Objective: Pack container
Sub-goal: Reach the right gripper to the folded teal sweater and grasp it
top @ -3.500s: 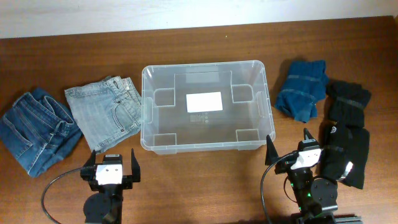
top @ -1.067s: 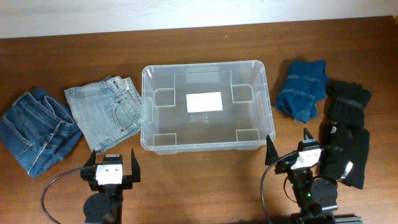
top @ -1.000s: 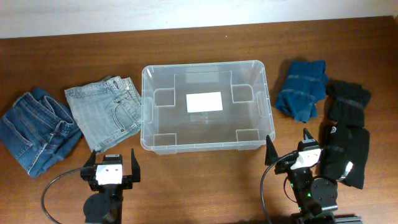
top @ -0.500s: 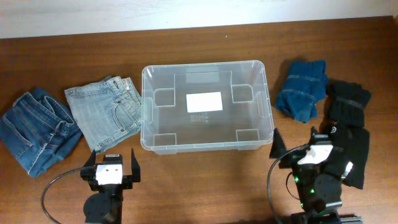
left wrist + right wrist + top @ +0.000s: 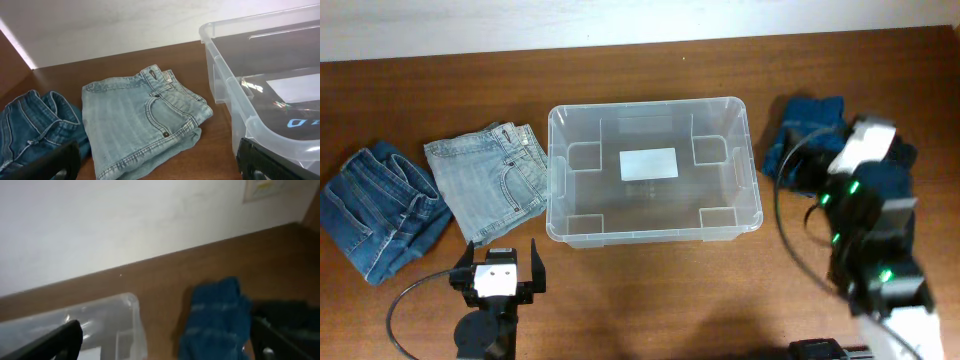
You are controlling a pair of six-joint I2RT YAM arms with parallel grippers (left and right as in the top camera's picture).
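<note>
The clear plastic container (image 5: pixel 650 103) stands empty at the table's middle, with a white label on its bottom. My left gripper (image 5: pixel 500 262) rests open and empty near the front edge, left of the container. The left wrist view shows its open fingers (image 5: pixel 160 170), folded light-blue jeans (image 5: pixel 145 120) ahead and the container's wall (image 5: pixel 225 85) on the right. My right gripper (image 5: pixel 850 152) is raised, open and empty, over the clothes right of the container. Its wrist view is blurred and shows open fingers (image 5: pixel 165 350), the container's corner (image 5: pixel 125 310) and a folded blue garment (image 5: pixel 215 315).
Light-blue jeans (image 5: pixel 485 180) and dark-blue jeans (image 5: pixel 375 210) lie left of the container. The blue garment (image 5: pixel 812 118) and a black garment (image 5: pixel 900 160) lie to its right, partly hidden under my right arm. A pale wall runs behind the table.
My right arm has risen from its rest near the front edge and swung toward the back, over the blue and black garments. The left arm and all clothes have not moved.
</note>
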